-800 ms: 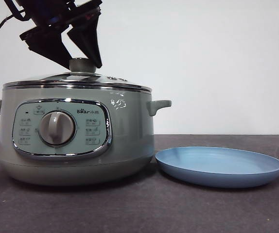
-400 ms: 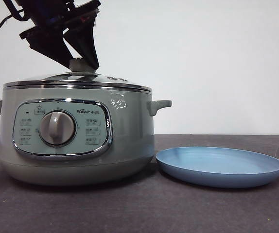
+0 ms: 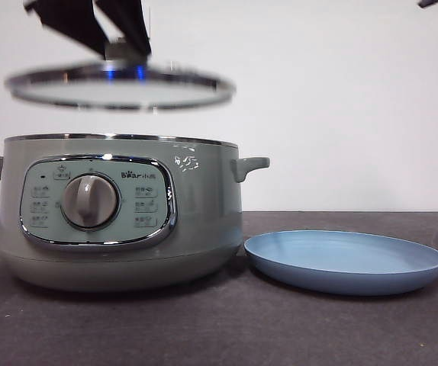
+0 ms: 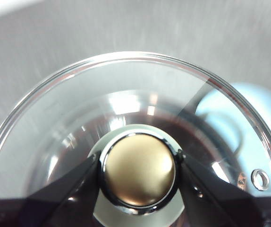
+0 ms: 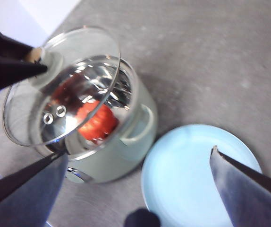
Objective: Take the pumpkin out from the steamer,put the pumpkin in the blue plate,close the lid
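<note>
The left tool (image 4: 139, 171) pinches the knob of the one glass lid (image 3: 120, 85), holding it level above the single steamer (image 3: 120, 210) so the pot is open for reaching in. One pumpkin (image 5: 97, 121) sits inside the steamer. The right tool (image 5: 140, 177) waits spread wide over the one blue plate (image 3: 345, 261), just right of the steamer on the desk (image 3: 219, 328).

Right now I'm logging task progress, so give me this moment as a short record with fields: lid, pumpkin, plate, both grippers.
lid: the lid is held in the air above the steamer, clear of its rim
lid grip: left gripper shut on the lid's knob
pumpkin: the pumpkin sits inside the steamer, seen through the glass
plate: the blue plate lies on the table beside the steamer, nothing on it
right gripper: right gripper open, high above the plate
</note>
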Robot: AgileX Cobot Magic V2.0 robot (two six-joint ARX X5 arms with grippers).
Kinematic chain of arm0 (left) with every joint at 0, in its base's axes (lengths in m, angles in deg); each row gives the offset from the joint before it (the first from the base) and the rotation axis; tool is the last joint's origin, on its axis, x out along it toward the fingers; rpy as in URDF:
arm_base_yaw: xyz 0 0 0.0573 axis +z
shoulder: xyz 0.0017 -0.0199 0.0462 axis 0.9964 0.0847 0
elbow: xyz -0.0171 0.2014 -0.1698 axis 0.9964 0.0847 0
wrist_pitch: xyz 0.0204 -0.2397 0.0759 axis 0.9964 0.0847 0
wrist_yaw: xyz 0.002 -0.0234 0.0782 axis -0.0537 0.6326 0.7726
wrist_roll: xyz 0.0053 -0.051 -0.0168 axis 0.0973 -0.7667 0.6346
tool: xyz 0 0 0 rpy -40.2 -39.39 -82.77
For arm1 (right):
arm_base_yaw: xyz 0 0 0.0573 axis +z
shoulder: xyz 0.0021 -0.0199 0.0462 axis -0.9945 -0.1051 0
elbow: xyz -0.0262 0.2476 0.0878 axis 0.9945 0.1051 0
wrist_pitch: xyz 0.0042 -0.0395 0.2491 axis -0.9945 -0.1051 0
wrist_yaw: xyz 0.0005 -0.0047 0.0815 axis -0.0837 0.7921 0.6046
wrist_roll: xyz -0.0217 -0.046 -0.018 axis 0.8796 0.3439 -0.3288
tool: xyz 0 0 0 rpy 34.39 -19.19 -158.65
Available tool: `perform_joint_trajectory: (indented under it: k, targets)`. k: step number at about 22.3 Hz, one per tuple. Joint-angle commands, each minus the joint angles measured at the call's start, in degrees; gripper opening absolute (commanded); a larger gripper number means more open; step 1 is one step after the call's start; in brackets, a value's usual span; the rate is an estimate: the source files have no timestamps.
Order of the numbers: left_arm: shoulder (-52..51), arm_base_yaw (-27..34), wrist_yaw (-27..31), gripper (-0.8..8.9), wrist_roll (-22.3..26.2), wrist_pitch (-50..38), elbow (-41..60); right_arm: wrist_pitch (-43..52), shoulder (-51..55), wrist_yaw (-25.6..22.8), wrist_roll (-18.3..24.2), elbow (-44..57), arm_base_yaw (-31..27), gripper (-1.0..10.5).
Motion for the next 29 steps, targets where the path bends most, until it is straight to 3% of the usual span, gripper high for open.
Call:
perform_joint_trajectory:
  k: [1,9,16,19,24,29]
  targets:
    - [-2.91,-0.13,0.07,-0.13,0.31,-0.55,-2.19,2.4,-1.27,0.15,-1.64,-0.15,2.8,5.0]
    - [-12.17,-0.13,11.06,-0.13,1.84,3.32,-2.75,7.56,-10.1,-0.11,-2.86,-2.21,12.85,5.0]
    - [-20.81,-0.13,24.44,-0.13,3.21,8.33,-2.75,5.29,-23.04,-2.56,-0.98,-11.87,21.22,5.0]
    - [-25.88,-0.13,30.4,-0.13,3.3,11.23,-2.75,-3.06,-33.03,-10.93,3.1,-24.37,26.86,5.1]
    - [-30.86,-0.13,35.74,-0.13,3.28,14.36,-2.75,-13.86,-48.11,-20.44,6.58,-43.6,33.55,5.8]
    - [-31.39,-0.13,36.15,-0.13,3.26,18.19,-2.8,-13.46,-56.28,-30.8,10.27,-48.22,37.9,5.8]
